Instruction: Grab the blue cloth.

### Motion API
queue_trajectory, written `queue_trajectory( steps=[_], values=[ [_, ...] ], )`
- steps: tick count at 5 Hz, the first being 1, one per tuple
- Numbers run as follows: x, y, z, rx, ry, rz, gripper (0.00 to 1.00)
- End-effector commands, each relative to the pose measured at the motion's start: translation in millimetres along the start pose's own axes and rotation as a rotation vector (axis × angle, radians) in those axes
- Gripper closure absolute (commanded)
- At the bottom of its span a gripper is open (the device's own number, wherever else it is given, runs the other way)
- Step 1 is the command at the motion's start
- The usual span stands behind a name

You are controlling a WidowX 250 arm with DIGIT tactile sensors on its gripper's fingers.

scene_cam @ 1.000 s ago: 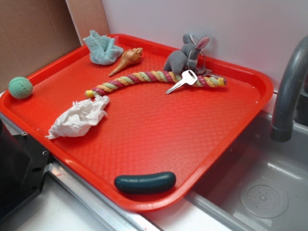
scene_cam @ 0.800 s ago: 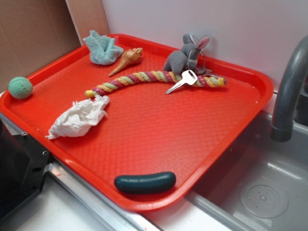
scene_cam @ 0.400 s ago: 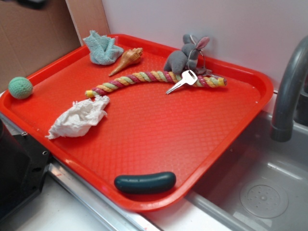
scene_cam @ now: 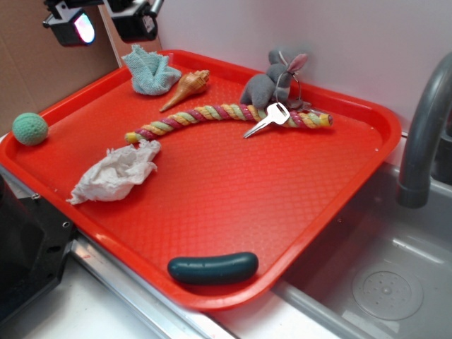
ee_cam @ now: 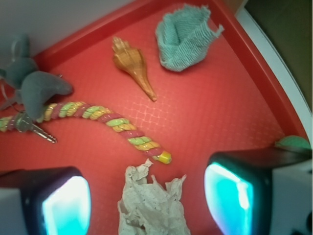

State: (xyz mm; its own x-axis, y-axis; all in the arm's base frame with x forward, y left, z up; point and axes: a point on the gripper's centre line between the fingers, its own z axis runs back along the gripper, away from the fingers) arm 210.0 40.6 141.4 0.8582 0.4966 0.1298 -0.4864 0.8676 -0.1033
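Blue cloth (scene_cam: 150, 70): untouched, lying bunched w/ soft folds in the far corner of the red tray (scene_cam: 233, 191), just beside the tray rim. Task status: nothing grasped yet; the approach, descent and closing all remain, judging by the gap betw. claw and cloth.

Seashell (scene_cam: 186, 88): just beside the cloth, on its tray-centre side, pointed tip aimed away from it. The two look apart, or barely so.

Braided rope toy (scene_cam: 226, 116): beyond the seashell from the cloth, w/ a key (scene_cam: 268, 120) and a grey plush mouse (scene_cam: 272, 85) at its far end.

White tissue (scene_cam: 113, 175): well apart from the cloth, past the rope's near end. Teal ball (scene_cam: 30, 128): near the tray rim, well apart from the cloth.

Claw (scene_cam: 106, 21): raised above the tray edge, near the cloth but not over it, offset toward the ball side. Wrist view: cloth (ee_cam: 186, 36) sits ahead of and between the two finger pads (ee_cam: 230, 198); tissue directly below. Jaws spread wide, holding nothing.
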Motion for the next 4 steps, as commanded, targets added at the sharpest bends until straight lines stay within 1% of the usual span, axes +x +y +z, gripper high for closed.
queue_trajectory(
  steps=[1,2,3,4],
  values=[
    [7.1,2.3,9.1,-0.007,-0.032,0.005,0.0],
    [36.5,19.3,-28.5,-0.002,-0.114,0.124,0.0],
    [66.1,23.9,-51.0,-0.059,-0.176,0.147,0.0],
    [95.4,37.7,-72.8,-0.06,-0.216,0.202,0.0]
  ],
)
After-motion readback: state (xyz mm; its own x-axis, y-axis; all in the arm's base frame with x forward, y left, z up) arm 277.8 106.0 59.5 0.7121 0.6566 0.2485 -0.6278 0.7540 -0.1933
